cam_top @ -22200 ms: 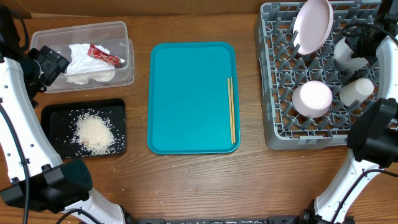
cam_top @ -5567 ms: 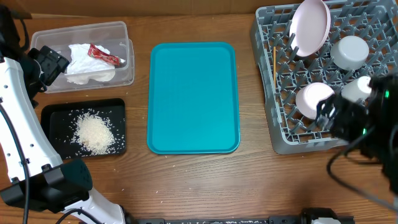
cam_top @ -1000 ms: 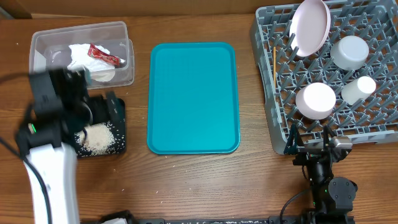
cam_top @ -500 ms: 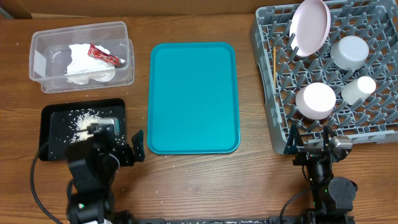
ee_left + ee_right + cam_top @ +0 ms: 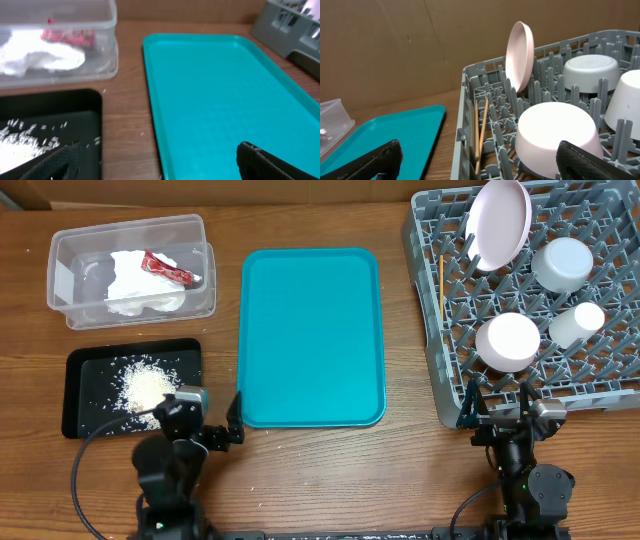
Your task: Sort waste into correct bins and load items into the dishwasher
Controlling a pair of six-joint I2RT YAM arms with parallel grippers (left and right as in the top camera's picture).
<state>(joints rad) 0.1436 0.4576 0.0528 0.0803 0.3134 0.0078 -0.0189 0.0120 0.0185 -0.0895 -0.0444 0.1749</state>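
Sitting over wooden table (image 5: pixel 300 480), left hand (image 5: pixel 212 414) and right hand (image 5: pixel 507 412) spread empty, cardboard wall (image 5: pixel 395 50) behind.

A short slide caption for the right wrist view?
Loaded grey dish rack: upright plate, chopsticks, upside-down bowl; teal tray beside it.

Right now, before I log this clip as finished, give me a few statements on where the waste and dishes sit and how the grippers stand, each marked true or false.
1. The chopsticks lie in the dish rack. True.
2. The wrapper is in the black tray. False: it lies in the clear tub, on the napkin.
3. The rice scraps sit in the black tray. True.
4. The plate lies flat, face down. False: it stands on edge among the rack's pegs.
5. Both grippers are shut. False: the left gripper and the right gripper are open and hold nothing.
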